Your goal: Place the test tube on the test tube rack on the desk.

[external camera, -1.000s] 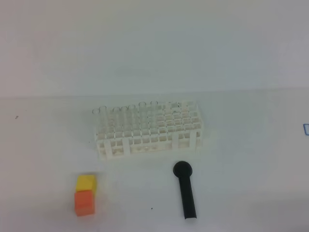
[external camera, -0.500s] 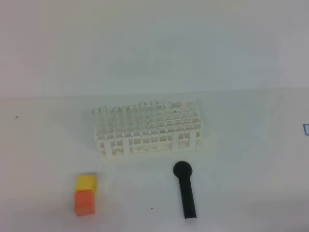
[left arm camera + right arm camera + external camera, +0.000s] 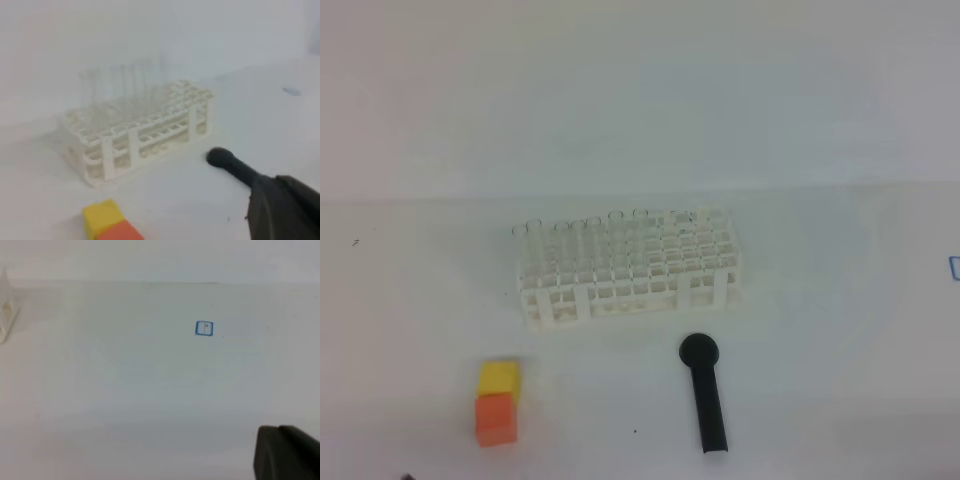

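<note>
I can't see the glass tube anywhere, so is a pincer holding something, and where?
Nothing shows as held. Only dark edges of the left pincer and right pincer are visible, both shut, no tube between them.

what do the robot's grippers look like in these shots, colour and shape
Little shows. The left gripper is a dark charcoal, matte, blocky body with angled edges at the wrist view's lower right. The right gripper is a similar dark block. No cables or markings are visible; only a small dark tip of the left one appears in the high view.

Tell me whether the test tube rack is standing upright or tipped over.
Upright: the test tube rack sits flat on the desk, grid facing up, clear tubes standing vertically in it.
</note>
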Tool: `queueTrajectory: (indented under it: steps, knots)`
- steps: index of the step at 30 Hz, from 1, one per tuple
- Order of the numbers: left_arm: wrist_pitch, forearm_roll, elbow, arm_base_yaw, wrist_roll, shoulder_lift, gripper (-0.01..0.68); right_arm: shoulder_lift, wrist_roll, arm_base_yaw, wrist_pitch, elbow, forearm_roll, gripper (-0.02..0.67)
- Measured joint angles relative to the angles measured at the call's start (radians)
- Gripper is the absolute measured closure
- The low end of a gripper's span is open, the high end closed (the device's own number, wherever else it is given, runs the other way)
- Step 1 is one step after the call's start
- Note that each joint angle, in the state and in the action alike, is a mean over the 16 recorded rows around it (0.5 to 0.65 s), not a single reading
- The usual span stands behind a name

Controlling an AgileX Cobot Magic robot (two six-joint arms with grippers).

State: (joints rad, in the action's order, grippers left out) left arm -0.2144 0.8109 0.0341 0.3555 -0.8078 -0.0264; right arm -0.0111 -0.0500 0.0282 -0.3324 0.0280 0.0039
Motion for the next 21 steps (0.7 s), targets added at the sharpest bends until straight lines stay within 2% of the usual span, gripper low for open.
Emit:
queueTrajectory:
  steps: [3, 8, 13, 17, 21]
  knots:
    - [0.021, -0.112, 0.0, -0.055, 0.169, 0.0, 0.674, 0.0, 0.0, 0.0, 0.0, 0.0, 0.001, 0.65]
    - [0.053, -0.35, -0.001, -0.142, 0.538, -0.001, 0.674, 0.0, 0.0, 0.0, 0.0, 0.0, 0.003, 0.65]
    - [0.036, -0.601, -0.001, -0.189, 0.869, -0.002, 0.674, 0.0, 0.0, 0.0, 0.0, 0.0, 0.004, 0.65]
    - [-0.019, -0.731, -0.001, -0.195, 1.0, -0.002, 0.674, 0.0, 0.0, 0.0, 0.0, 0.0, 0.004, 0.65]
    - [-0.071, -0.765, -0.002, -0.195, 0.995, -0.003, 0.674, 0.0, 0.0, 0.0, 0.0, 0.0, 0.005, 0.65]
